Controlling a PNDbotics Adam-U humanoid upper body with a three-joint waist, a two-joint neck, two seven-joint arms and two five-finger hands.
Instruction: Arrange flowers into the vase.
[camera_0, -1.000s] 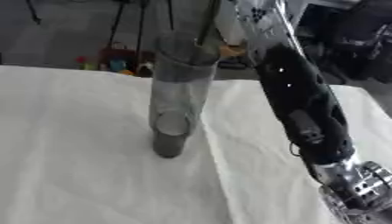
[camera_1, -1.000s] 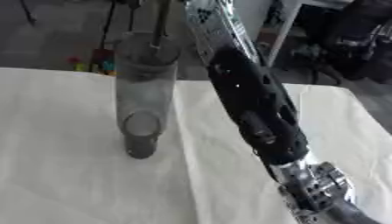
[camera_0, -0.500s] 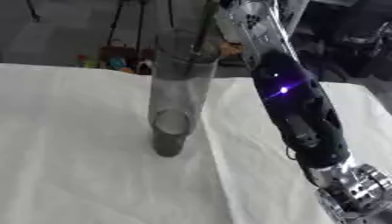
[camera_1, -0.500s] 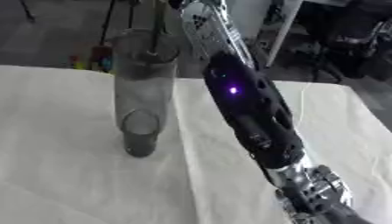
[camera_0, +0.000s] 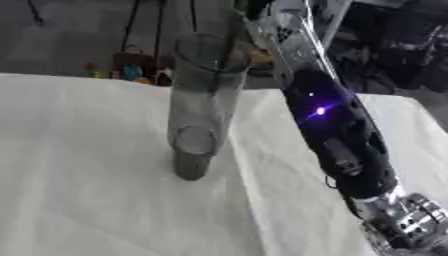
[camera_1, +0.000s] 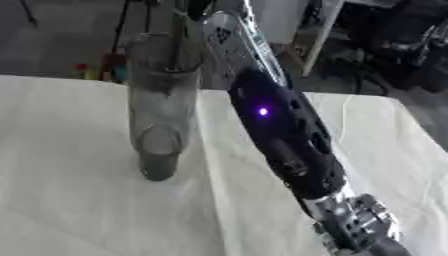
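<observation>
Black casing and silver joints fill the right of both views: this is my right arm (camera_0: 337, 135), running from the far top edge down to the near right corner, with a violet light lit on the forearm. Its wrist (camera_1: 354, 227) is at the top edge, where the right hand itself shows only in part above the vase, and I cannot say whether it is wide, narrow or holding anything. My left hand shows in neither view.

Just left of the arm, apart from it, stands the vase (camera_0: 199, 107): a tall clear cylinder, upright on the white cloth (camera_0: 79, 175) that covers the table, a little left of centre and nearer the far edge than the near one. A dark upright line crosses its rim in the right eye view; that is a stem inside the glass. No bloom shows above the rim, and no flower lies on the visible cloth.

Beyond the table's far edge there are small coloured things (camera_0: 122, 72) on the floor and dark equipment.

Progress, as I judge it: the vase is in place and ready, and a stem already reaches down through its rim. The arranging has begun.
</observation>
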